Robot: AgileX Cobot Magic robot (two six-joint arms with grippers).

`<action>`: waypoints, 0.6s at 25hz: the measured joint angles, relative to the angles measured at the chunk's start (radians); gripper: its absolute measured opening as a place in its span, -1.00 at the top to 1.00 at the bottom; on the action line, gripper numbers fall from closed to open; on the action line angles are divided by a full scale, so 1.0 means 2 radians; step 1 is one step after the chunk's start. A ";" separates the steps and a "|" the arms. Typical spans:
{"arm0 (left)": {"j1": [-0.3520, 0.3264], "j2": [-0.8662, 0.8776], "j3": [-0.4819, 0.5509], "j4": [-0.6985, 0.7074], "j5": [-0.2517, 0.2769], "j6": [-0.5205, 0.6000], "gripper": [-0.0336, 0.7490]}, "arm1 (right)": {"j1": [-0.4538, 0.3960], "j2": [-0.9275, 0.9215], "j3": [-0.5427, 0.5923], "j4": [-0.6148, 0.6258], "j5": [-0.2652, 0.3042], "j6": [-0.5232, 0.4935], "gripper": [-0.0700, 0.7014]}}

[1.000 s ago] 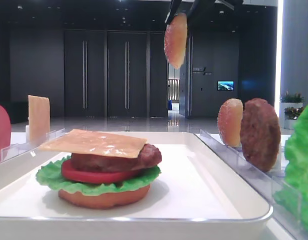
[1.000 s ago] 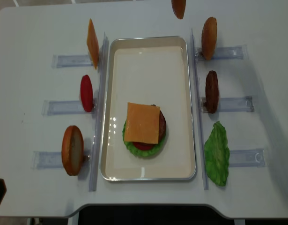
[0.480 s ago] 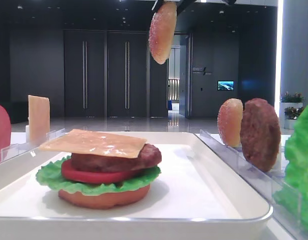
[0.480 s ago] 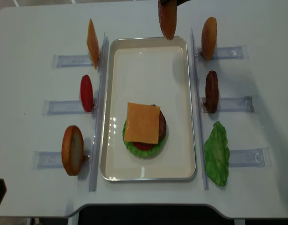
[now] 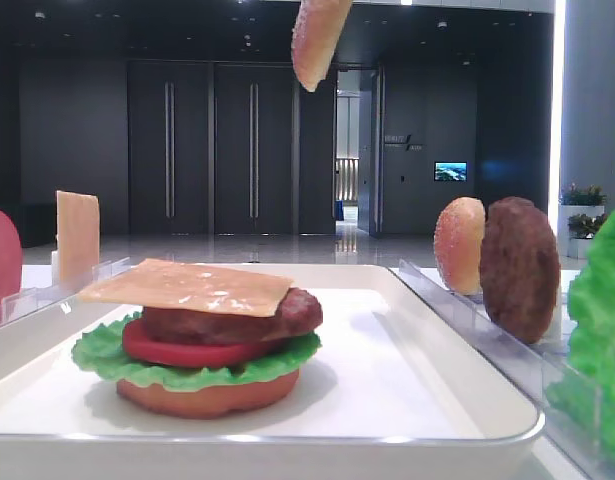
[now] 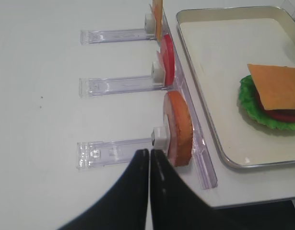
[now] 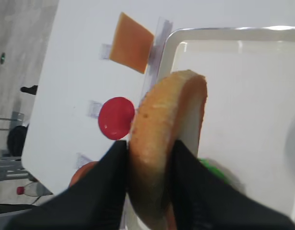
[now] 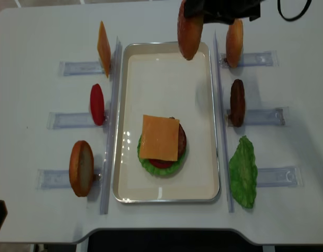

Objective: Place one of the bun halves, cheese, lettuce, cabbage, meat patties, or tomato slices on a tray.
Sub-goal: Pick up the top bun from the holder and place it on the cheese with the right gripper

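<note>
golden sesame bun half (image 7: 161, 143) sits clamped edge-on between the right gripper (image 7: 147, 158) fingers, long axis straight out past the tips. stacked burger (image 8: 161, 144) on the tray (image 8: 131, 79) lies beyond and below the fingertips, well apart. left gripper (image 6: 149, 158) is pinched together on nothing, farther off by the racks.

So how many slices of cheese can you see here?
2. One cheese slice lies on top of the stacked burger in the white tray. The other cheese slice stands upright in the clear rack at the tray's far left. None looks hidden.
</note>
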 joint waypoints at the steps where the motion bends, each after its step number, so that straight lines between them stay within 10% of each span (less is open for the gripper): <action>1: 0.000 0.000 0.000 0.000 0.000 0.000 0.91 | 0.000 -0.010 0.017 0.026 -0.005 -0.015 0.30; 15: 0.000 0.000 0.000 0.000 0.000 0.000 0.91 | 0.027 -0.065 0.264 0.498 -0.050 -0.406 0.31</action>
